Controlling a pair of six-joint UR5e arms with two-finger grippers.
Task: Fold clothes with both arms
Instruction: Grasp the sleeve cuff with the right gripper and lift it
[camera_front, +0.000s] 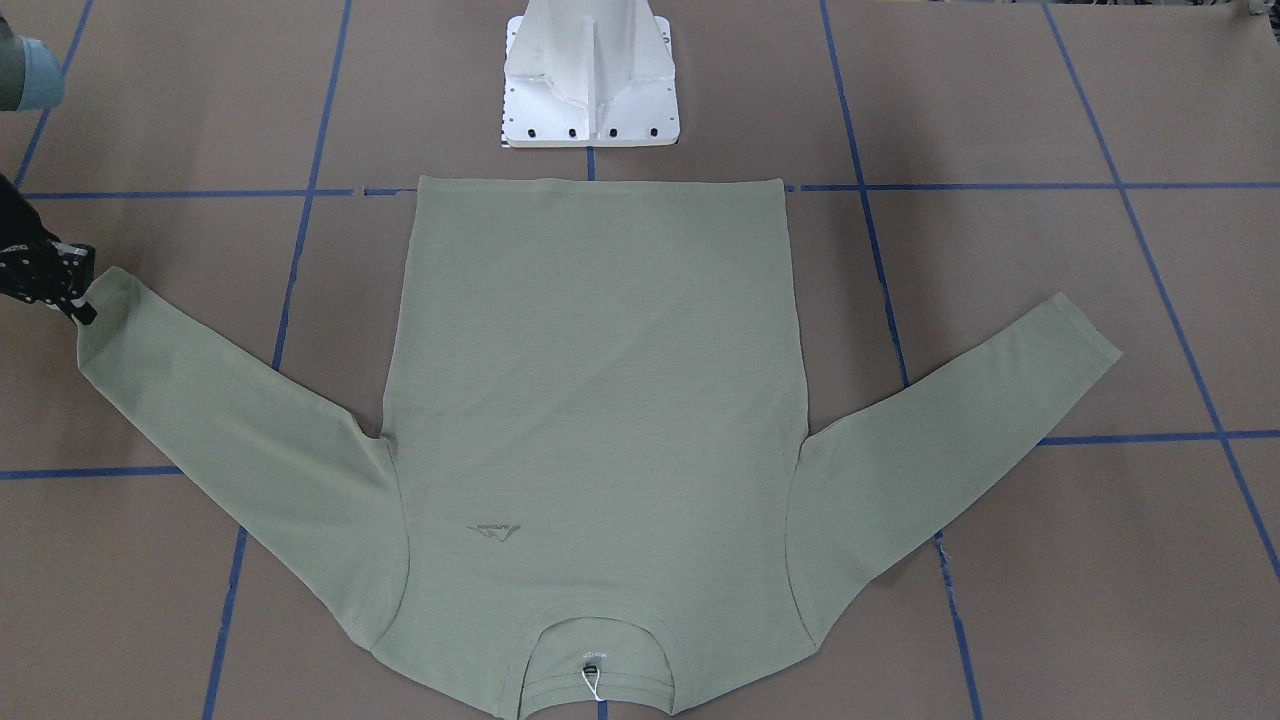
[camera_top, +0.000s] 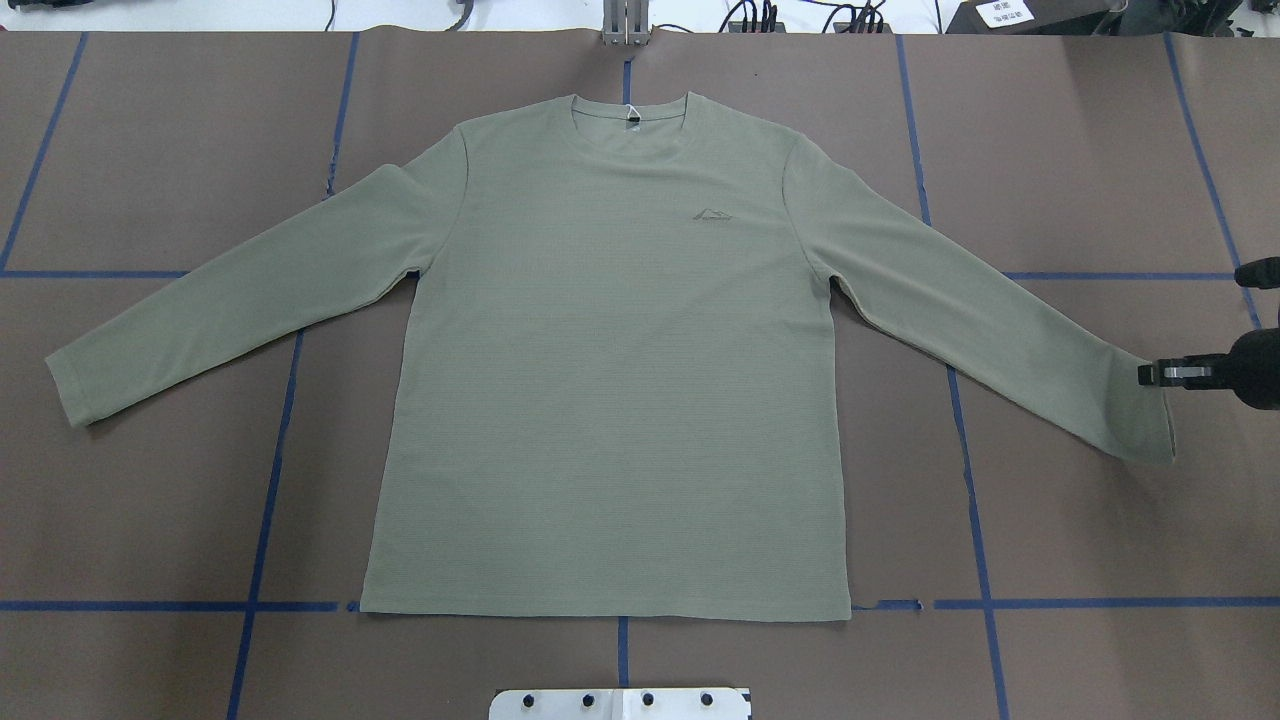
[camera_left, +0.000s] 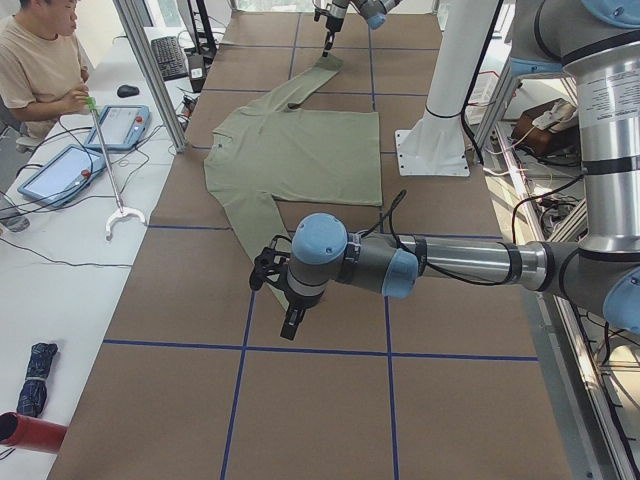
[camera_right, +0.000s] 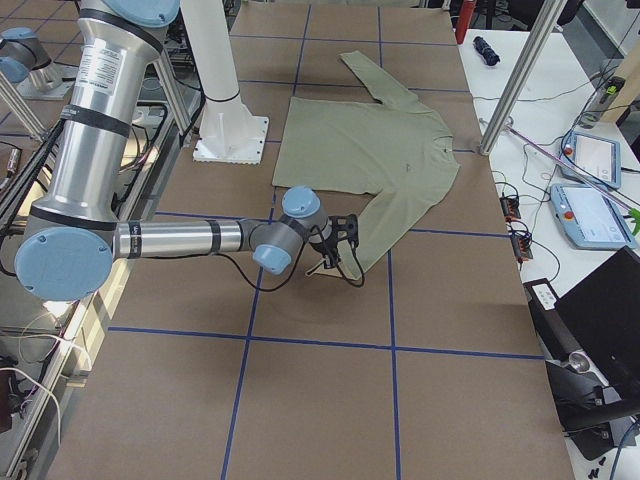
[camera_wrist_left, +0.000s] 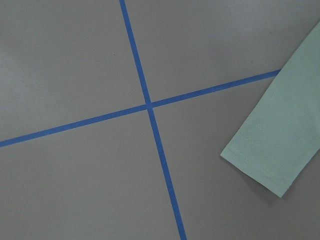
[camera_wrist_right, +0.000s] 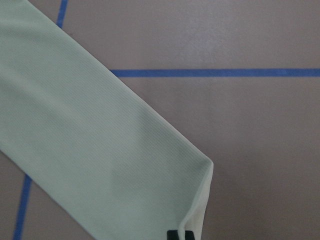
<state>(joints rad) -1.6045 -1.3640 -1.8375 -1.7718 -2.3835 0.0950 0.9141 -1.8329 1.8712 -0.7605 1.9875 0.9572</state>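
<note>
One shirt (camera_top: 600, 400), two arms, one table (camera_top: 1100, 530). The shirt lies flat and front up at the middle of the table. Its hem is toward the white pedestal (camera_front: 592, 80) and its collar (camera_top: 630, 105) toward the far edge. Both sleeves are spread outward and angled toward the hem side. It bears one dark logo (camera_top: 711, 214) on the chest and one white tag string (camera_front: 592, 683) inside the collar. Blue tape lines (camera_wrist_left: 145, 95) divide the table into a grid.

The right arm (camera_right: 170, 238) reaches low and nearly level over the table to the end of the shirt's right-hand sleeve. The right gripper (camera_top: 1150, 373) meets the cuff edge from outside, fingertips pointing mostly down. Its jaws are narrow and pinch the cuff. In the right wrist view the cuff edge curls up off the table at the dark fingertips (camera_wrist_right: 180, 235).

The left arm (camera_left: 460, 262) extends level, forearm above the table, wrist bent so that the left gripper (camera_left: 288, 322) points down. It hangs clear of the surface, near the other sleeve's end. The left wrist view shows that cuff (camera_wrist_left: 265, 165) flat on the table beside a tape crossing, untouched. How far the left jaws are open cannot be told.

One person (camera_left: 40, 60) sits at a side table with a green-handled stick (camera_left: 105, 160).
</note>
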